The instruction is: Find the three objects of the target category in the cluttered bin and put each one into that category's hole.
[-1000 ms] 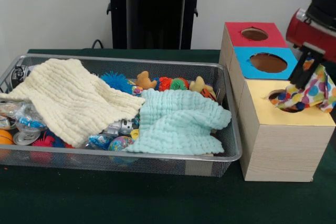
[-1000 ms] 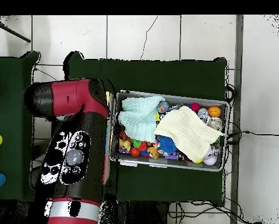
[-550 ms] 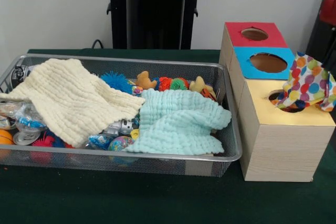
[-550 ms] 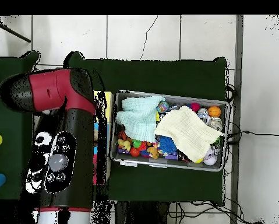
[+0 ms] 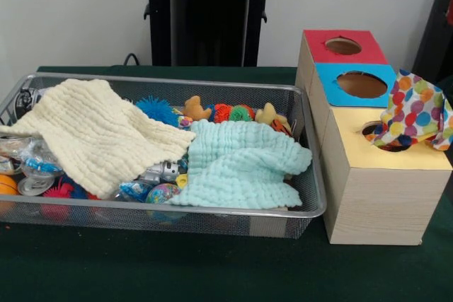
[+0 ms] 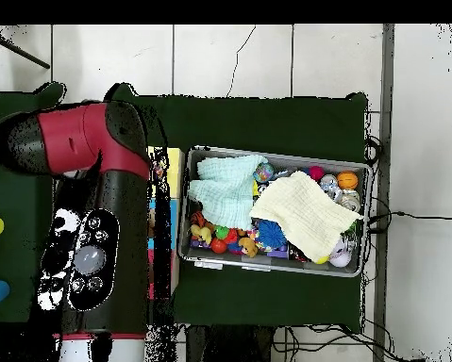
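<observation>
No fingers can be seen, so their state cannot be told; the arm (image 6: 88,236) has been drawn back. The released polka-dot cloth (image 5: 416,114) is left draped half out of the yellow box's hole (image 5: 380,136), needing pushing in.

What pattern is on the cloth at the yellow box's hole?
Multicoloured polka dots on the cloth, clearest in the front view.

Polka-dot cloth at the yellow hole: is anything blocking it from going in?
Nothing visible blocks it. The polka-dot cloth is draped over the yellow box, one end already at the hole, the rest bunched up above the rim. No other object lies on the box top. The gripper is not in view.
</observation>
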Available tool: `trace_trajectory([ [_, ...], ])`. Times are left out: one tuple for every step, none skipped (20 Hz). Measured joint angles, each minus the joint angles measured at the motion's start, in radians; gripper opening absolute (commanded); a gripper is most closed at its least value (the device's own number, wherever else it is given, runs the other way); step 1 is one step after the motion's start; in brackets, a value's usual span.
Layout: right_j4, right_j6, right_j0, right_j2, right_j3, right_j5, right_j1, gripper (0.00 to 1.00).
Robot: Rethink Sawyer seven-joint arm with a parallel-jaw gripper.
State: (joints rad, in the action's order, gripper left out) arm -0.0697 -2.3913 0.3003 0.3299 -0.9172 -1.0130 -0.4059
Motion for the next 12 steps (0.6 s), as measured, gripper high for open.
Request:
trace_trajectory([
  [0.001,0.0,0.0,0.0,0.0,0.0,0.004,0.0],
  [0.001,0.0,0.0,0.0,0.0,0.0,0.007,0.0],
  [0.001,0.0,0.0,0.0,0.0,0.0,0.009,0.0],
  [0.002,0.0,0.0,0.0,0.0,0.0,0.016,0.0],
  [0.004,0.0,0.0,0.0,0.0,0.0,0.02,0.0],
  [0.008,0.0,0.0,0.001,0.0,0.002,0.025,0.0],
  [0.013,0.0,0.0,0.002,0.0,0.003,0.03,0.0],
  [0.014,0.0,0.0,0.002,0.0,0.004,0.031,0.0],
  [0.017,0.0,0.0,0.002,0.0,0.006,0.034,0.0],
  [0.026,0.0,0.0,0.003,0.0,0.012,0.041,0.0],
  [0.029,0.0,0.0,0.004,0.0,0.015,0.043,0.0],
  [0.033,0.0,0.0,0.004,0.0,0.019,0.047,0.0],
])
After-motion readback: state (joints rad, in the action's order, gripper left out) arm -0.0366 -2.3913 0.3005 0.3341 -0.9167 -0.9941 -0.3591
